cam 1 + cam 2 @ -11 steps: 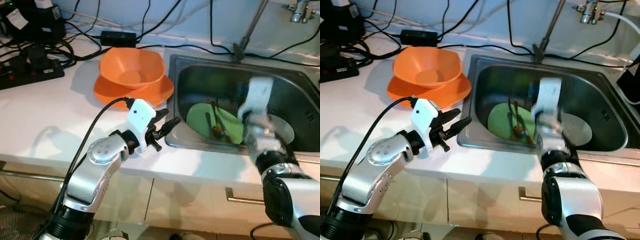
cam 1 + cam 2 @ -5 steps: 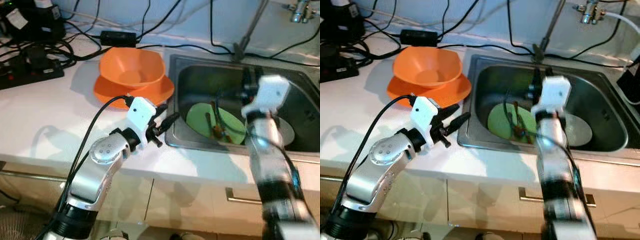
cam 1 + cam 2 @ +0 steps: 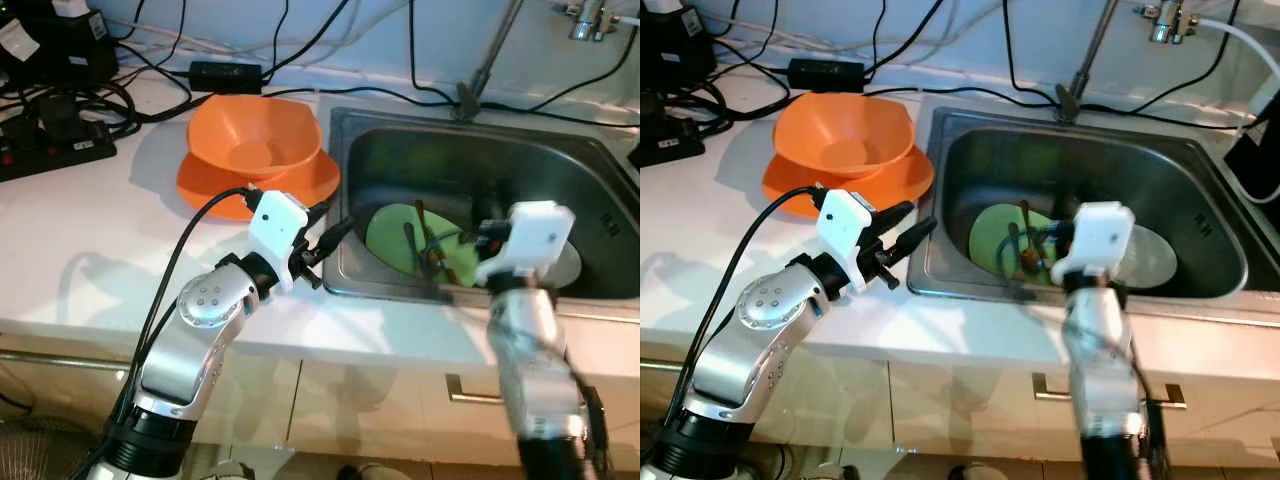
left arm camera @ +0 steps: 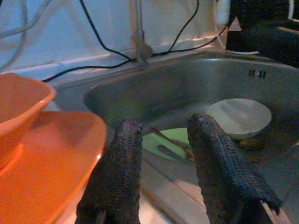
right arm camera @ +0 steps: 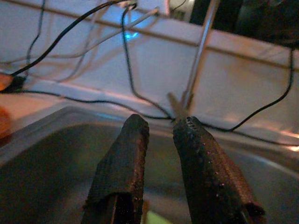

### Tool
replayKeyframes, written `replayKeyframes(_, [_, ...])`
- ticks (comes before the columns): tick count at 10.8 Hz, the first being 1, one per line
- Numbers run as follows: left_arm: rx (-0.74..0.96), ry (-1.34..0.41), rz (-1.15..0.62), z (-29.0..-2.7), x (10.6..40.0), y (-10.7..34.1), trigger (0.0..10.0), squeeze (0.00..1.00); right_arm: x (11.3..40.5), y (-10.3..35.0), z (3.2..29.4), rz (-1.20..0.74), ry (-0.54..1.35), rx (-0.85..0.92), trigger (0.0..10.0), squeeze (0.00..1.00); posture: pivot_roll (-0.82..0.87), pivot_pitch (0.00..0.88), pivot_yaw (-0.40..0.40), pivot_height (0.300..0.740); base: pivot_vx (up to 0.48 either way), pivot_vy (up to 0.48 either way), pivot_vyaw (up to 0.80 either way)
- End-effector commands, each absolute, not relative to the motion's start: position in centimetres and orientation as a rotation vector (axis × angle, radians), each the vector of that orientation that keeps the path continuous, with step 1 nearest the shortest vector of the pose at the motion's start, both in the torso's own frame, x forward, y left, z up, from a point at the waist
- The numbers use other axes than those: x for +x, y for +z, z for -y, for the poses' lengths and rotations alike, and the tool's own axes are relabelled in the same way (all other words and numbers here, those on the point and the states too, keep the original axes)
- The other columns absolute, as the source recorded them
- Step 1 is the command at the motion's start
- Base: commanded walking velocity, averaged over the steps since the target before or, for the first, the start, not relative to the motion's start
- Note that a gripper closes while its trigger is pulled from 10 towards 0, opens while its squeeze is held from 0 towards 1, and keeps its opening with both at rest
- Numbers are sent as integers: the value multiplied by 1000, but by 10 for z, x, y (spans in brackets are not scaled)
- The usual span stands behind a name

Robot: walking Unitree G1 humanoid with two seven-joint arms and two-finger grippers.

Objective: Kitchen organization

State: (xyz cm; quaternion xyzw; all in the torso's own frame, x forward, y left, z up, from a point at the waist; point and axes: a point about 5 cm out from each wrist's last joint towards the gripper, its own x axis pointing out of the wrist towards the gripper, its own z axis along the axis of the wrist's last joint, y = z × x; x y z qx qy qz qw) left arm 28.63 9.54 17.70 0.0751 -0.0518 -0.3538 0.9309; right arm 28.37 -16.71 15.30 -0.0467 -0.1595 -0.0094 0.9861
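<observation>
We see a white countertop carrying an orange bowl nested on an orange plate just beside the steel sink, with a black power strip and cables lying farther from the sink, beyond the bowl.

a home kitchen: steel sink in a white counter (cupboard fronts beneath)

I see a white counter with a steel sink set in it, pale wall behind with black cables draped across, cream cabinet fronts below with a metal handle; light is bright, even
</observation>
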Motion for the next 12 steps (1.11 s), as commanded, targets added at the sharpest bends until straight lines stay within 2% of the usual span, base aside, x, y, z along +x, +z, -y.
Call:
replayKeyframes(1, [165,-713,119,-97,288,179,10000,0,280,151,165,302,9,-98,10000,0,-26,62,-86,740,0,0,0])
replayKeyframes(3, [172,-716,120,-98,288,178,10000,0,276,147,162,283,59,-132,10000,0,-28,56,-84,740,0,0,0])
replayKeyframes(5, [173,-715,122,-99,287,178,10000,0,278,147,174,266,42,-164,10000,0,-31,50,-84,740,0,0,0])
replayKeyframes(7, [218,-716,141,-99,288,180,10000,0,279,138,175,235,36,-173,10000,0,-24,49,-84,740,0,0,0])
replayKeyframes(11, [528,-682,318,-106,305,231,10000,0,282,134,170,223,13,-142,10000,0,-8,56,-83,740,0,0,0])
replayKeyframes(12, [610,-671,332,-117,316,246,10000,0,284,134,168,220,5,-131,10000,0,-5,58,-81,740,0,0,0])
